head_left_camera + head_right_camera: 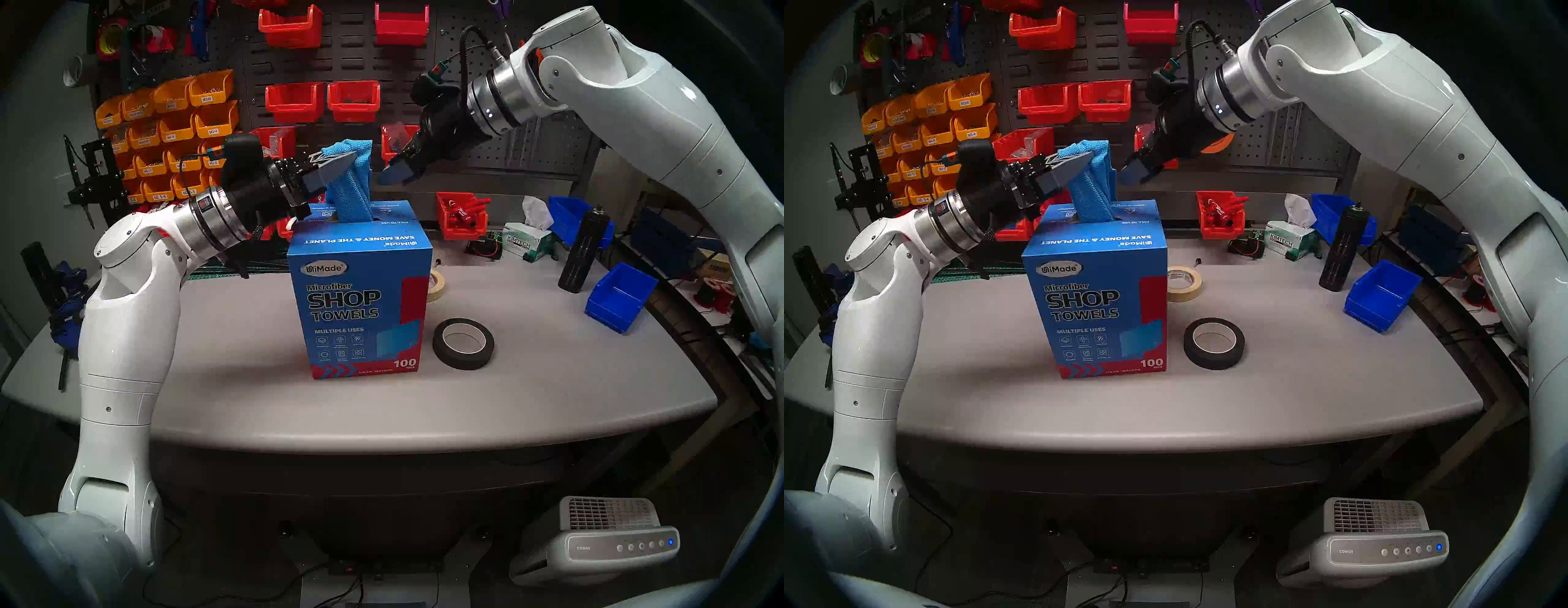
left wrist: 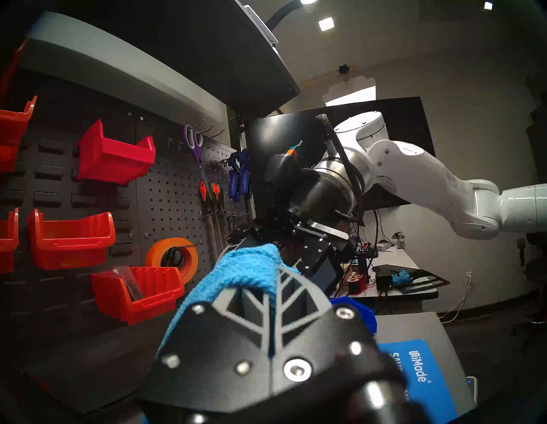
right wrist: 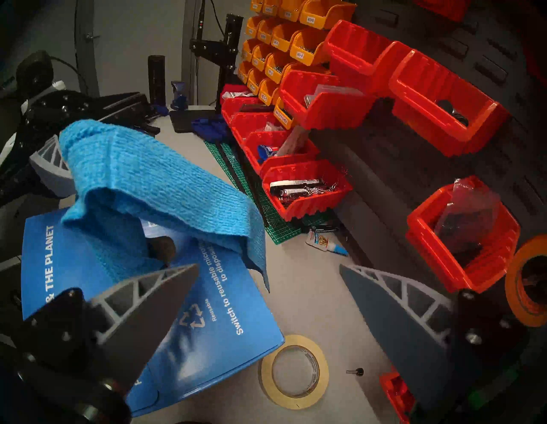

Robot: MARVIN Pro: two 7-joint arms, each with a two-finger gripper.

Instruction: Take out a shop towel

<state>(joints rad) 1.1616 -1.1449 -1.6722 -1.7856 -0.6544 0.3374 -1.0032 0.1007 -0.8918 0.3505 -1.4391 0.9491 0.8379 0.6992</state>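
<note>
Left fingers (image 2: 275,299) clamp shop towel (image 1: 350,187); right fingers (image 3: 268,299) wide, empty | right wrist shows carton slot (image 3: 161,247)

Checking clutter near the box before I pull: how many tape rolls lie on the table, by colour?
Black tape roll: 1
Beige tape roll: 1
Total: 2

head pair – high, frontal | wrists – close | shared: carton (image 1: 360,293)
</note>
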